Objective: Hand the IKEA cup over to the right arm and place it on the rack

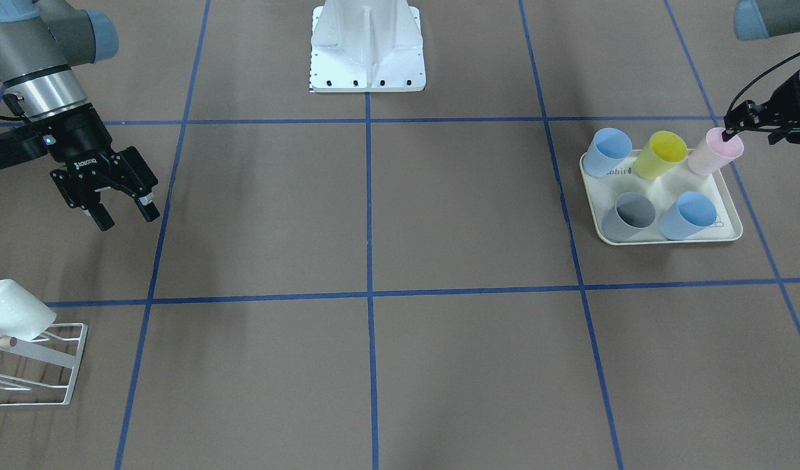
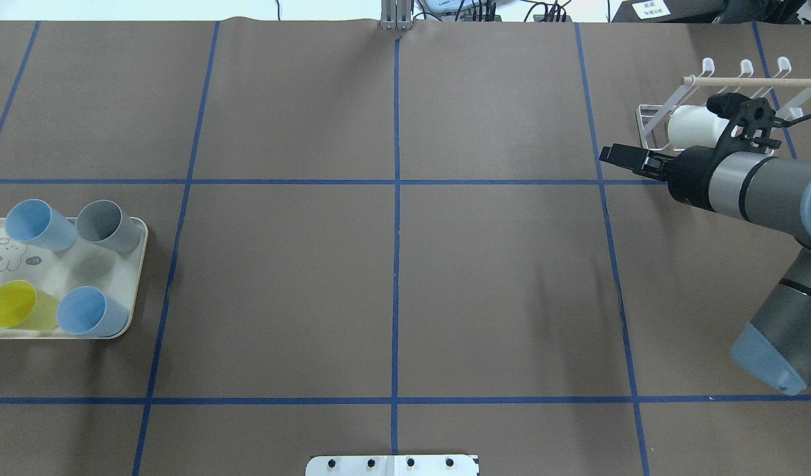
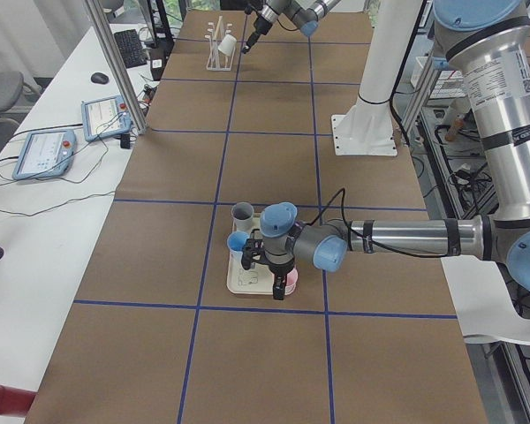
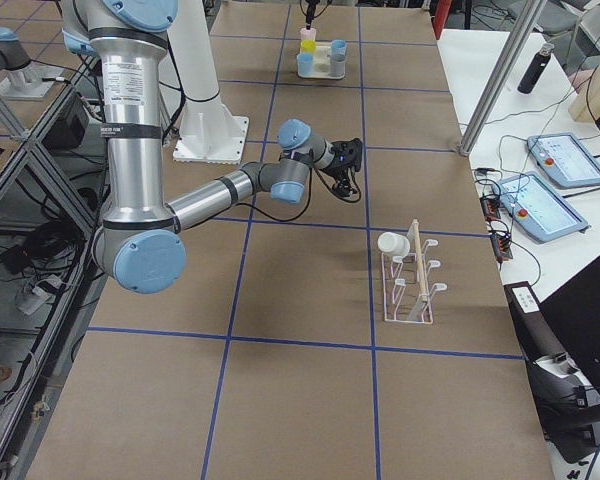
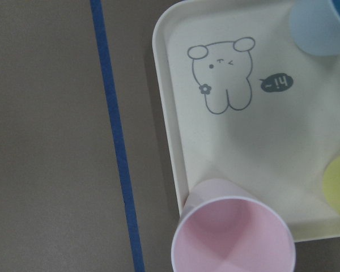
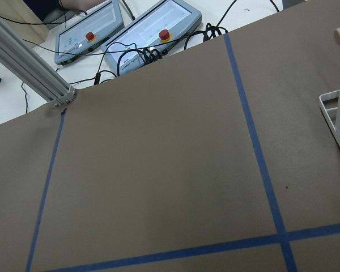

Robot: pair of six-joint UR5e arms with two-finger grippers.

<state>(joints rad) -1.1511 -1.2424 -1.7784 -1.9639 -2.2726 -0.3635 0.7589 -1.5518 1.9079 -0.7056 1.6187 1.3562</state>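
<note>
Pink cup [image 1: 712,156] at tray [image 1: 641,240] corner, frame right. Left pincer [image 1: 727,134] at its rim; not clenched. Pinch rim wall, lift straight, clear of yellow cup [image 1: 658,156]. Right pincer [image 1: 127,217] released, near rack [image 1: 70,365], lower left.

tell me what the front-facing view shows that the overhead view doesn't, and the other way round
Front-facing only: the pale pink plastic cup at a corner of the cream rabbit-print tray, with the left gripper at its rim (jaws open).
Overhead only: the white wire rack in full, with its light wooden dowel and upright prongs.
Both: the tray holding two blue cups, a grey cup and a yellow cup, and the white cup lying on the rack.
</note>
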